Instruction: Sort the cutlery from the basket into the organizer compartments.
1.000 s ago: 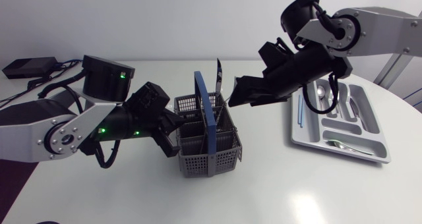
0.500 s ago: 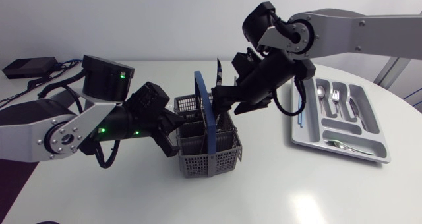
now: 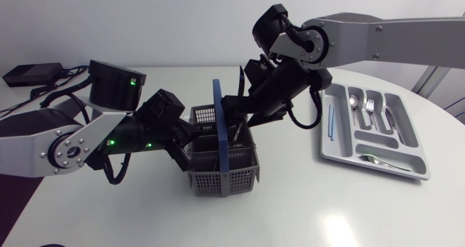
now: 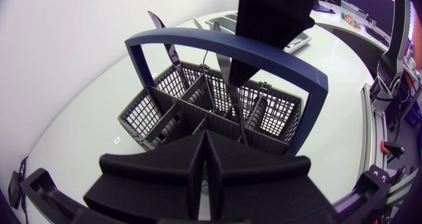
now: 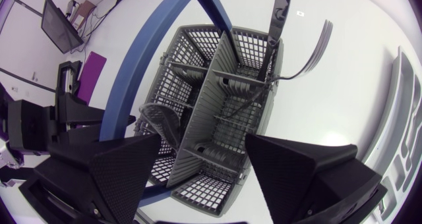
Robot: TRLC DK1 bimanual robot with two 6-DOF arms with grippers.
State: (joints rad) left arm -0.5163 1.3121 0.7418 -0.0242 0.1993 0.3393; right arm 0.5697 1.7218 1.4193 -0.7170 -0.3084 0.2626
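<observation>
The grey cutlery basket (image 3: 221, 180) with its blue hoop handle (image 3: 217, 123) stands mid-table. My left gripper (image 3: 192, 144) is shut by the basket's left wall; in the left wrist view its fingers (image 4: 201, 151) meet at the near rim. My right gripper (image 3: 234, 116) hangs open just above the basket, one finger on each side (image 5: 217, 184). A black knife (image 5: 280, 13) and a fork (image 5: 310, 53) stand in the far compartments. A dark rounded piece (image 5: 161, 122) lies in a nearer one. The grey organizer (image 3: 392, 171) lies to the right, holding a spoon, a fork and a blue utensil (image 3: 330, 123).
A black box with cables (image 3: 29, 74) sits at the table's back left. Open white tabletop lies in front of the basket and between the basket and the organizer.
My right arm has swung left from beside the organizer to over the basket. The basket has shifted slightly left.
</observation>
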